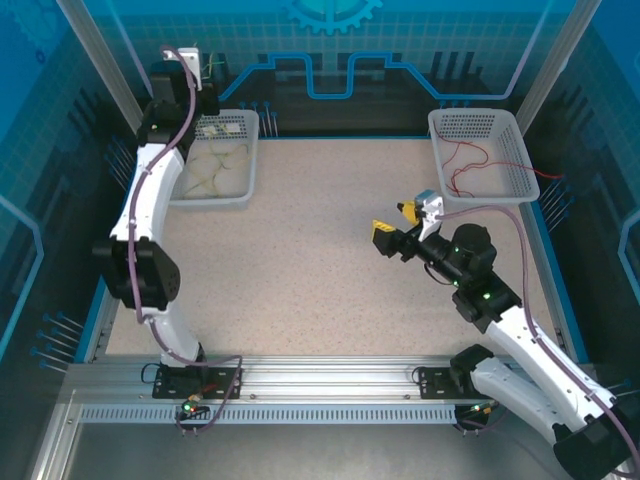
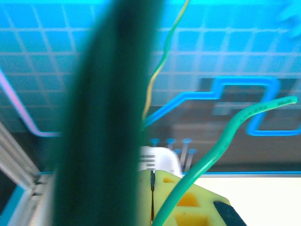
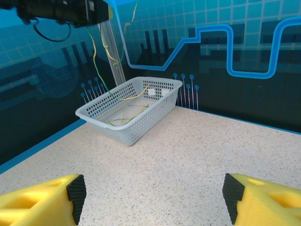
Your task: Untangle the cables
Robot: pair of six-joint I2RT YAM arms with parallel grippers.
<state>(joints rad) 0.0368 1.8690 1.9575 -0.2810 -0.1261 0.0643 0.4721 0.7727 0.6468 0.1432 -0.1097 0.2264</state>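
Observation:
Pale yellow-green cables [image 3: 124, 115] lie in the white basket [image 3: 141, 125] at the far left, with strands [image 3: 94, 52] rising from it to my left gripper [image 3: 96, 12]. That left gripper [image 1: 205, 70] hangs high over the basket [image 1: 215, 200], its yellow fingers shut [image 2: 153, 176] on these cables. A green cable [image 2: 221, 141] curves up past the fingers and a thin yellow-green one [image 2: 162, 61] runs upward. Red cables [image 1: 470, 160] lie in the far-right basket [image 1: 478, 113]. My right gripper [image 1: 393, 222] hovers over the bare table, open and holding nothing [image 3: 153, 197].
A blurred dark green strand [image 2: 103, 117] hangs right in front of the left wrist camera. Blue walls close in the table [image 1: 320, 280] at the back and sides. A metal rail [image 1: 320, 375] carrying both arm bases runs along the near edge.

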